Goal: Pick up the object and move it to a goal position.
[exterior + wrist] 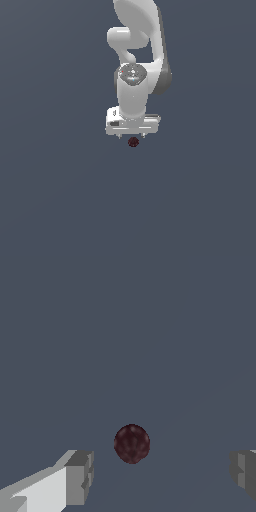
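The object is a tiny dark maroon-red ball [133, 142] on the flat grey surface, just below the white gripper [132, 136] in the exterior view. In the wrist view the ball [132, 443] lies between the two grey fingertips [80, 477], nearer to the one with the white finger body than to the other. The jaws stand wide apart with clear gaps on both sides of the ball, touching nothing. The gripper is open and empty. In the exterior view the short fingers are mostly hidden under the hand.
The white arm [136, 55] rises behind the gripper toward the top of the exterior view. A plain grey surface [60, 190] fills all other parts of both views. No goal marker shows.
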`<state>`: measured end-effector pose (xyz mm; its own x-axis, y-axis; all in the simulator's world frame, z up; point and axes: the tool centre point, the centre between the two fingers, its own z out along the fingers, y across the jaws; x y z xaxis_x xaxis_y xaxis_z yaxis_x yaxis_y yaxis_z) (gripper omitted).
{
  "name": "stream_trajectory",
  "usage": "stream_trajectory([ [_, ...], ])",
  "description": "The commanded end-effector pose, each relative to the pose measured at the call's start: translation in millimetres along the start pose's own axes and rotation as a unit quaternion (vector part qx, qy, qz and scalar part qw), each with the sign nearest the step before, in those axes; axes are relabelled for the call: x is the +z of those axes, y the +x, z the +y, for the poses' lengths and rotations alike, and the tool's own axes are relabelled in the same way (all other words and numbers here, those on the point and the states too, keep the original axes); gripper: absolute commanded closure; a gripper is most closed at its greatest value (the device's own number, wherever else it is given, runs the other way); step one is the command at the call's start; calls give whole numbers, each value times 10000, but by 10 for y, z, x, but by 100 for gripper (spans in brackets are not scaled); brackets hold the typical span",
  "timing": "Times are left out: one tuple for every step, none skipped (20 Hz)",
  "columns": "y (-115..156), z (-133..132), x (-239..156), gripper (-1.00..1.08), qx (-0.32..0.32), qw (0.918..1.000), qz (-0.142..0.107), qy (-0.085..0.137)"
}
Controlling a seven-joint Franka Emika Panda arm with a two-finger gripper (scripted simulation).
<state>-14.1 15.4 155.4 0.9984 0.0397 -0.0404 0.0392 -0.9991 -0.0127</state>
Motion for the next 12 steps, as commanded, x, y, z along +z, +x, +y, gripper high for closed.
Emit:
stream_trajectory([
  [0, 0, 0, -92, 0, 10000, 0, 0],
  [0, -2, -1, -92, 2, 10000, -1, 3],
  [-1, -4, 0, -92, 8, 10000, -7, 14],
  [-3, -9, -1, -92, 17, 10000, -15, 31],
  [-5, -16, -1, -92, 29, 10000, -26, 55],
  [-7, -24, -3, -92, 42, 9999, -40, 85],
  [-9, -32, -5, -92, 50, 9999, -53, 113],
  [-10, -37, -7, -92, 53, 9999, -63, 133],
  [-11, -41, -10, -92, 51, 9999, -69, 147],
  [-11, -42, -11, -92, 46, 9998, -72, 153],
  [-10, -41, -12, -92, 42, 9998, -72, 153],
  [-10, -41, -11, -92, 43, 9999, -71, 150],
])
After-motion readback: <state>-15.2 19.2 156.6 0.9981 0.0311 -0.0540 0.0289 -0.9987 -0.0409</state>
